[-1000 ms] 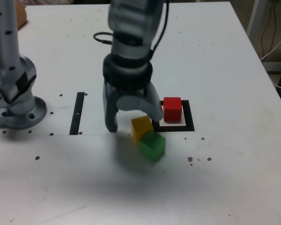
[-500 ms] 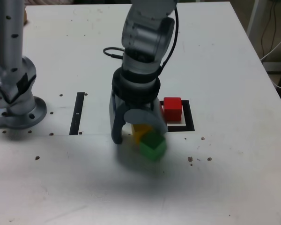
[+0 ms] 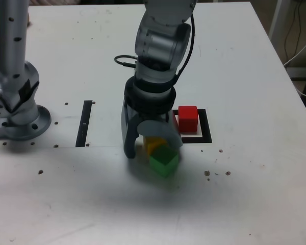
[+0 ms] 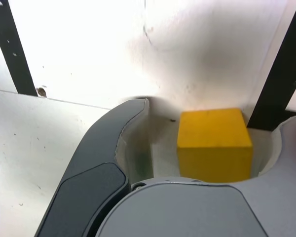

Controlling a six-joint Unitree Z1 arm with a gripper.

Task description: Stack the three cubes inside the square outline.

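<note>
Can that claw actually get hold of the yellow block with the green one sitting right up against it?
Probably yes. The gripper is already down around the yellow cube, jaws open on either side with a gap left. The green cube sits in front, outside the jaws, though close enough that it might get nudged.

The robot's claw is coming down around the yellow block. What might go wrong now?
1. The green cube sits right against the yellow cube, so the end effector may bump it and push it away.
2. In the wrist view the yellow cube sits closer to one finger than the other, so closing may slide or twist it.
3. The red cube in the square outline is close by and might get nudged.
</note>
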